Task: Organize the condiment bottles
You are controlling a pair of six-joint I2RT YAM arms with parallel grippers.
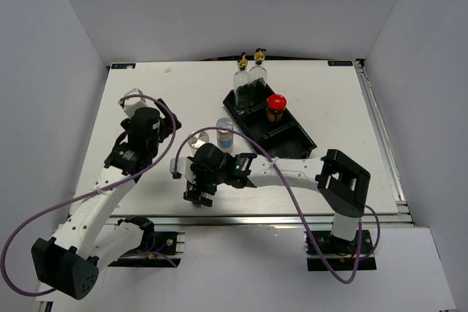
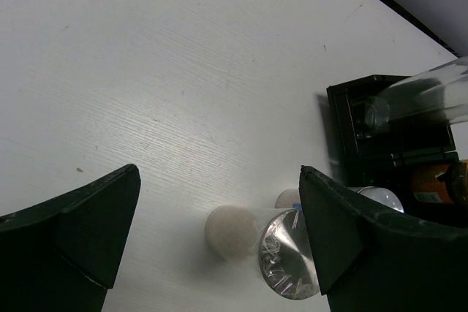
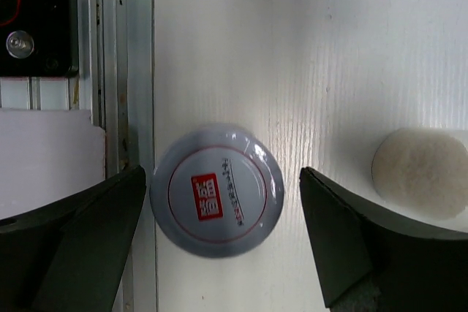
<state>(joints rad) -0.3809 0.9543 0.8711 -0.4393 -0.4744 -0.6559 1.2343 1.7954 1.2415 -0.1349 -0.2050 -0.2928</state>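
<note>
Top: your tray holds both gold-spout glass bottles in the far compartment, red-lidded jar in the middle; blue-labelled shaker on the table just left. Left wrist: left gripper wide, empty; silver-capped shaker partly behind one finger. Right wrist: right gripper wide, straddling red-logo silver-capped jar, not touching.

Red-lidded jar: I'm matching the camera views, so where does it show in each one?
Top external: the red-lidded jar stands in the black tray's middle compartment.
Left wrist: its orange label at the right edge, in the tray.
Right wrist: not in view.
Shared landmark: the black tray, top and left wrist views.
</note>
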